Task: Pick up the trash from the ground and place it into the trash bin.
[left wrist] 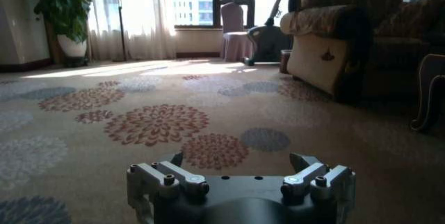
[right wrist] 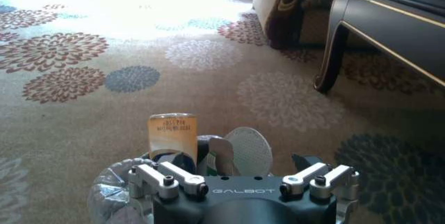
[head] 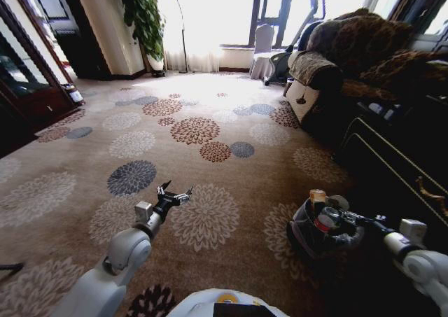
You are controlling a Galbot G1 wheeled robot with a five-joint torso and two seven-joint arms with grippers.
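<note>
At lower right, the right gripper [head: 348,217], jaws apart, is hovering over the bin [head: 302,236] holding trash [head: 319,197]; the left gripper [head: 175,194], also apart, is hanging above the carpet [head: 210,142] at lower centre.

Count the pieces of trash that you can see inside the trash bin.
At least 4 visible in the trash bin: a yellow-orange packet standing upright, a brown-and-green piece, a pale round piece beside it, a red-capped item. More may lie hidden below.

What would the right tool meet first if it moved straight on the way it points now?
Probably the trash bin: the right tool is open just behind its lined rim, facing the yellow packet and white lid standing in it. Depth is unclear.
</note>
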